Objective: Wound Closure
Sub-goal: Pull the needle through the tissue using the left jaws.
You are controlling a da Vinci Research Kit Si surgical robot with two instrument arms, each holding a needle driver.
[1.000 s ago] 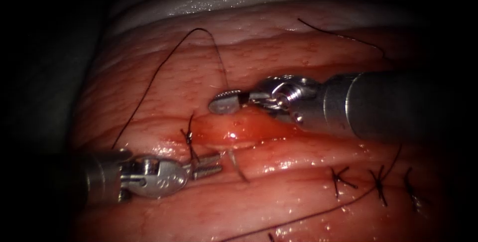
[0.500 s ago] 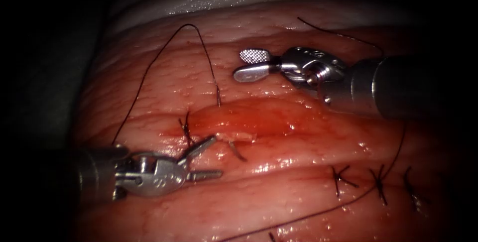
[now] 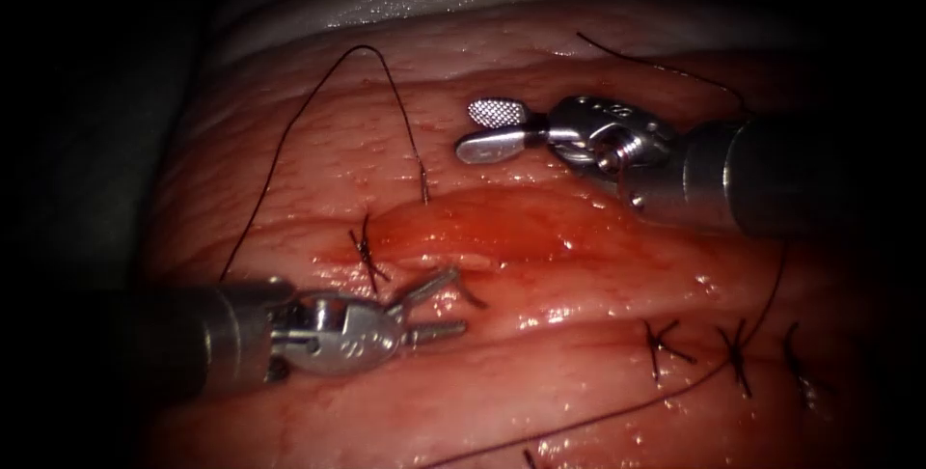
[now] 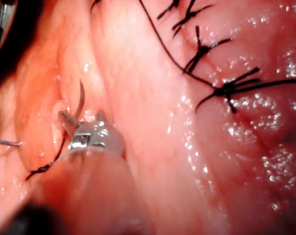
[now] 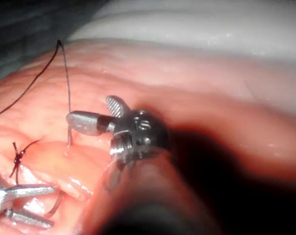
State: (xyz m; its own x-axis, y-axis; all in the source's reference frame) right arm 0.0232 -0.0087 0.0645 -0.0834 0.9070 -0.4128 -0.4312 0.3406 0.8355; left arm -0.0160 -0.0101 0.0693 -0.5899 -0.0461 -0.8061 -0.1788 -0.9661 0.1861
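Endoscope view: faint stamped marks sit on the clevis of my left tool [image 3: 424, 310] and my right tool [image 3: 492, 128], too small for me to read; in the right wrist view the right clevis shows marks that look like "15", though I cannot be sure.

My left jaws stand moderately apart in a V, grasping nothing. The needle [image 3: 469, 292] emerges from the tissue [image 3: 579, 353] just past the tip of my upper left jaw, its exposed end a short curved sliver; the rest of its curve lies buried under the cut [image 3: 482, 233]. In the left wrist view the needle [image 4: 80, 100] rises as a thin arc right beside my left tool [image 4: 82, 117]; whether the jaw touches it I cannot tell.

My right jaws are spread wide and empty, the serrated face of one turned up, hovering above the tissue beyond the cut. The thread [image 3: 309, 122] enters the tissue below and to the left of these jaws, loops high, and runs down behind my left shaft. A tied stitch [image 3: 365, 252] sits just above my left jaws, and red fluid [image 3: 502, 237] pools in the cut between the two tools.
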